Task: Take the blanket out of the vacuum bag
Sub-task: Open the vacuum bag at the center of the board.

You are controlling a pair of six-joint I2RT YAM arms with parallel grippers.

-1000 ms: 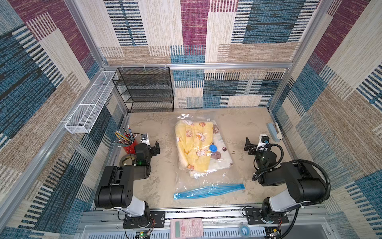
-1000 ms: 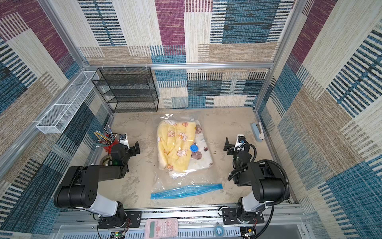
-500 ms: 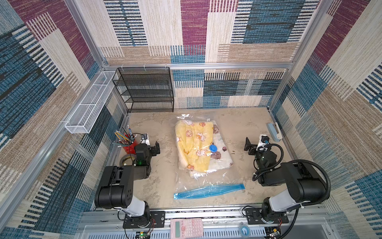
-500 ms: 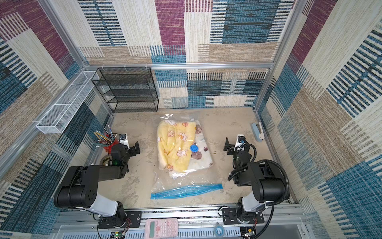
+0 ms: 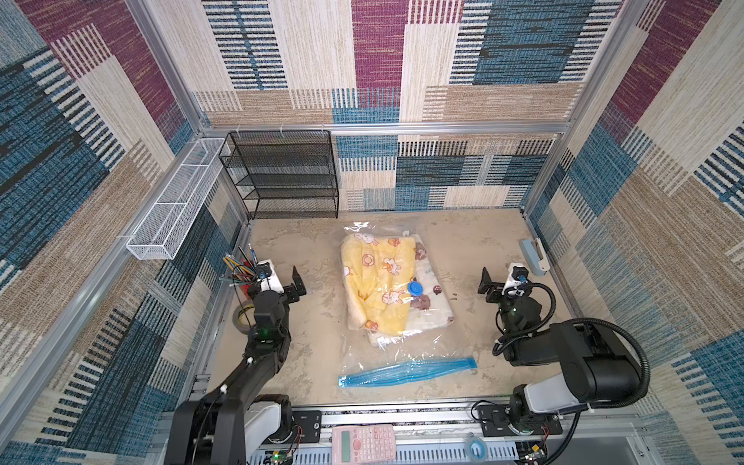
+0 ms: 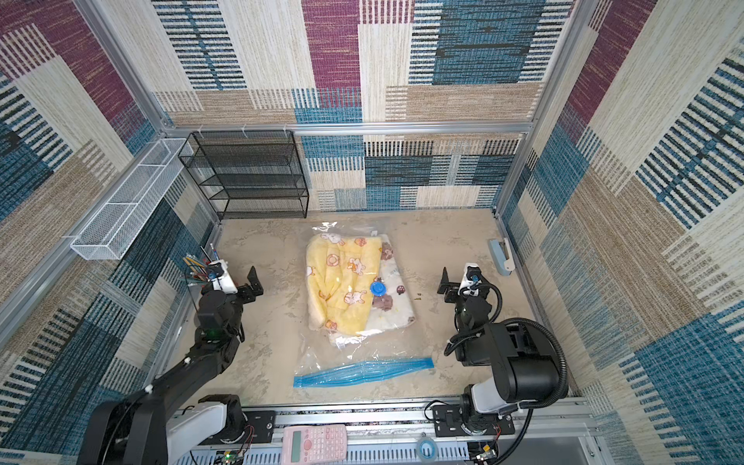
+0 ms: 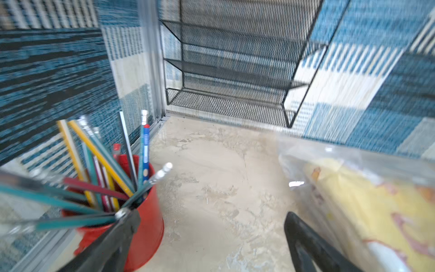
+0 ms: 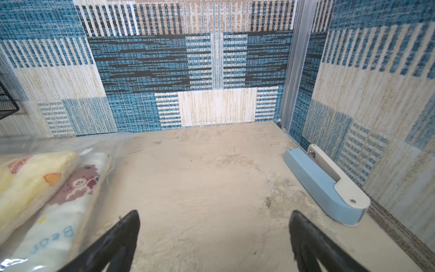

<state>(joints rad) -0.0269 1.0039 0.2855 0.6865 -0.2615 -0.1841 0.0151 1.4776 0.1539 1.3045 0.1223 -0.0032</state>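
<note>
On the desk (image 5: 463, 249), the blanket (image 5: 378, 277) is left in the bag (image 5: 386, 354), untouched by the spread left end effector (image 5: 298, 284) at nine o'clock and right end effector (image 5: 487, 286) at three.

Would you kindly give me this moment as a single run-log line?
phase: pre-grasp | left gripper: open, empty | right gripper: open, empty | blanket: inside vacuum bag, untouched | zip strip: edge nearest robot

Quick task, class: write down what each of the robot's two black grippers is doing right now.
Left gripper: open, holding nothing.
Right gripper: open, holding nothing.
</note>
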